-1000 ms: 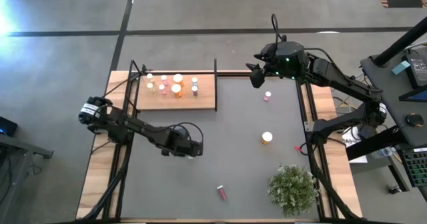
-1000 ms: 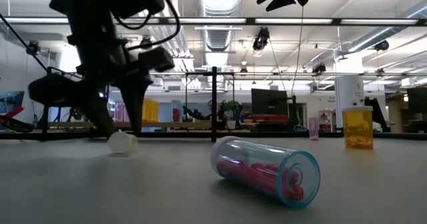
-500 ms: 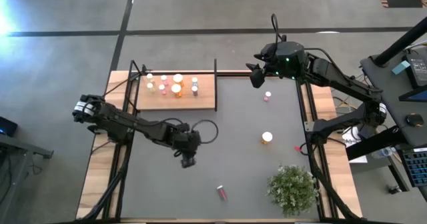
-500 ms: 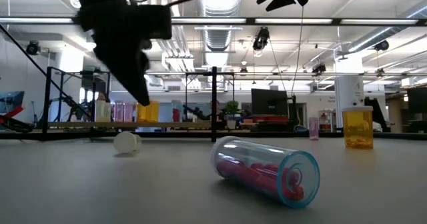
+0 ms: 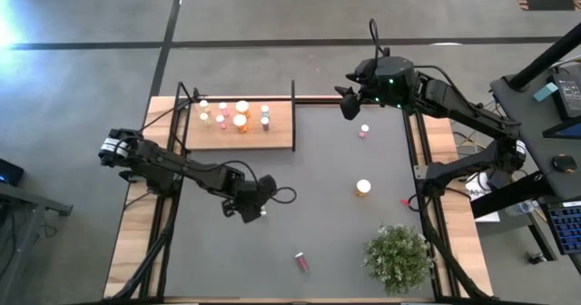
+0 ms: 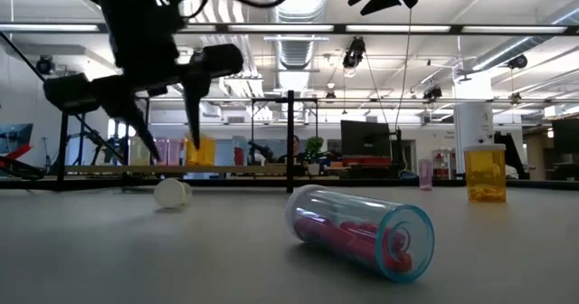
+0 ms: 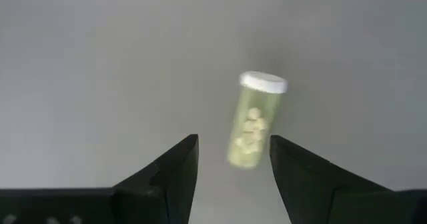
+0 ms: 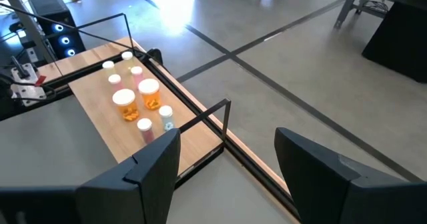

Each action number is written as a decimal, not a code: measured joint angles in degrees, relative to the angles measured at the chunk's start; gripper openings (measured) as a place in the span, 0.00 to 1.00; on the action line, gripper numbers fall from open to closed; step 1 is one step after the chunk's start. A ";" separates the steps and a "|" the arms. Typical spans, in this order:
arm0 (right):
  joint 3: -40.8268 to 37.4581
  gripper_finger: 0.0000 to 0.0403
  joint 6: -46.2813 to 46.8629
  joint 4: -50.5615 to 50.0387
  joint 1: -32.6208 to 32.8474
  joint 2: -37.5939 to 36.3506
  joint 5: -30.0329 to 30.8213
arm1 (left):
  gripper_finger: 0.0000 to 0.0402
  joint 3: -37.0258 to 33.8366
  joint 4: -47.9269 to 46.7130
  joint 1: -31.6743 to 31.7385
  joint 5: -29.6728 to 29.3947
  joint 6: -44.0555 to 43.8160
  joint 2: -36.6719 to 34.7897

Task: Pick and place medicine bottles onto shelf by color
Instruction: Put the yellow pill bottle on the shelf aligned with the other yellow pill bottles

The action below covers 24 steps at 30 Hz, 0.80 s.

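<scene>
No writing can be read on any bottle. Nearest the low camera, a clear pink-filled bottle (image 6: 359,229) is lying on its side with bare dark grey tabletop (image 5: 318,187) around it. Beyond it, the left gripper (image 7: 231,163) is hovering with fingers partly open, holding nothing, over a lying yellow-green bottle with a white cap (image 7: 253,121). Farther off, the light-wood shelf (image 5: 281,128) is holding eight bottles. The right gripper (image 8: 227,161) is hanging partly open and empty near the shelf's end.

You have the shelf (image 5: 239,126) at the tabletop's (image 5: 309,169) far left, bottles (image 5: 234,115) standing on it; a plant (image 5: 398,256) sits near right, one bottle (image 5: 300,262) lying left of it.
</scene>
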 joint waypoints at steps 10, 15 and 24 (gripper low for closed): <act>0.00 0.58 0.00 0.02 0.02 0.02 -0.02 | 0.42 -1.88 0.07 2.97 7.41 10.09 2.64; 0.00 0.58 0.00 0.00 0.01 0.02 -0.02 | 0.42 -1.90 0.50 4.65 7.33 10.15 5.23; 0.00 0.58 0.00 0.02 0.00 0.02 -0.01 | 0.42 -1.88 1.19 5.58 7.24 8.16 7.08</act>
